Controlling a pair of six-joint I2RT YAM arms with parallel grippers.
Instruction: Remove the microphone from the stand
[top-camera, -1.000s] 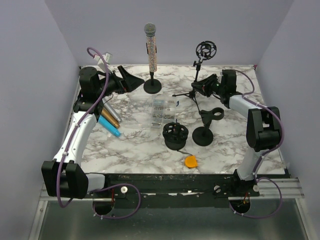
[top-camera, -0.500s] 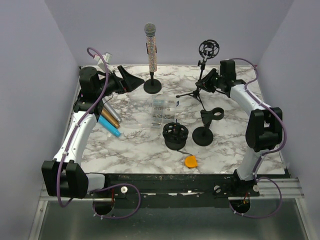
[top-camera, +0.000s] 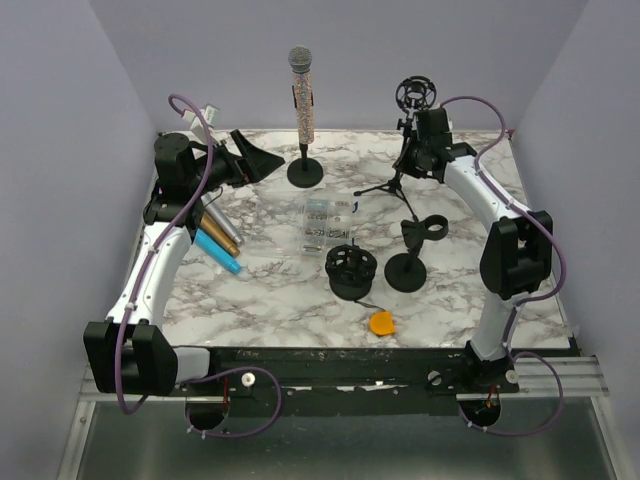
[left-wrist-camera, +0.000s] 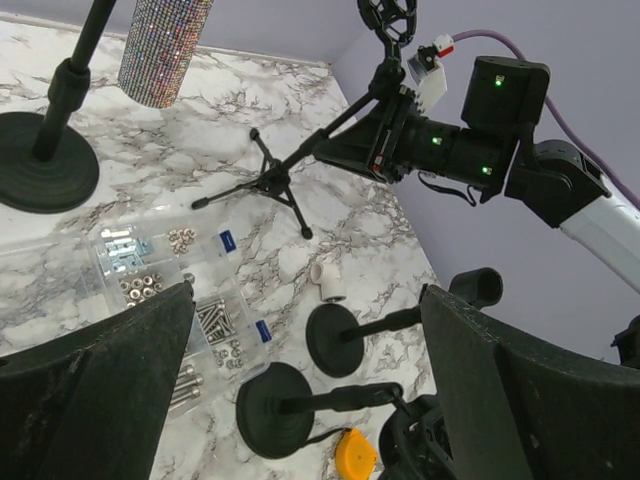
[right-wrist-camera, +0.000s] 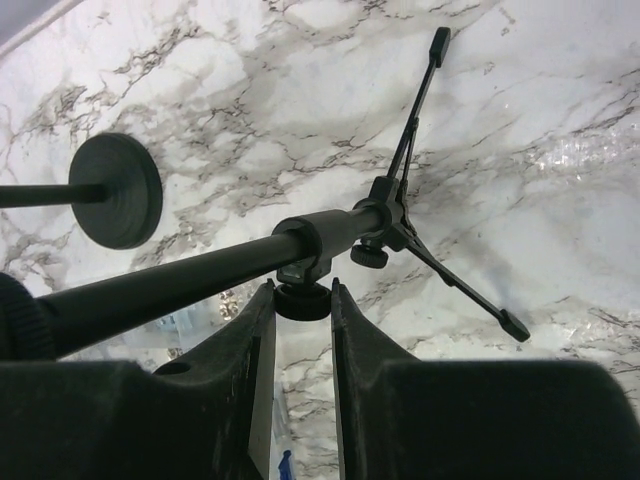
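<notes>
Microphone (top-camera: 302, 95): glittery and upright in its stand (top-camera: 305, 172), upper centre of my top view; I see nothing touching it.
Stand: thin pole on a round black base, at the back of the table (top-camera: 480, 290).
Left gripper (top-camera: 257, 156): just left of that base, jaws spread wide, holding nothing.
Right gripper (top-camera: 410, 160): upper right of the top view, well apart from the microphone; on my wrist view the fingers (right-wrist-camera: 262, 340) are drawn close, pinching the knob (right-wrist-camera: 302, 300) under the tripod (top-camera: 392, 185) pole.
Tripod: legs splayed on the marble, shock mount (top-camera: 414, 93) on top.
Centre: clear screw box (top-camera: 322, 222); below it a round black holder (top-camera: 351, 270); to its right a clip stand (top-camera: 410, 262).
Left side: gold and blue tubes (top-camera: 215, 240) beside the left arm.
Lower centre: orange tape (top-camera: 381, 322) near the table's front edge.
</notes>
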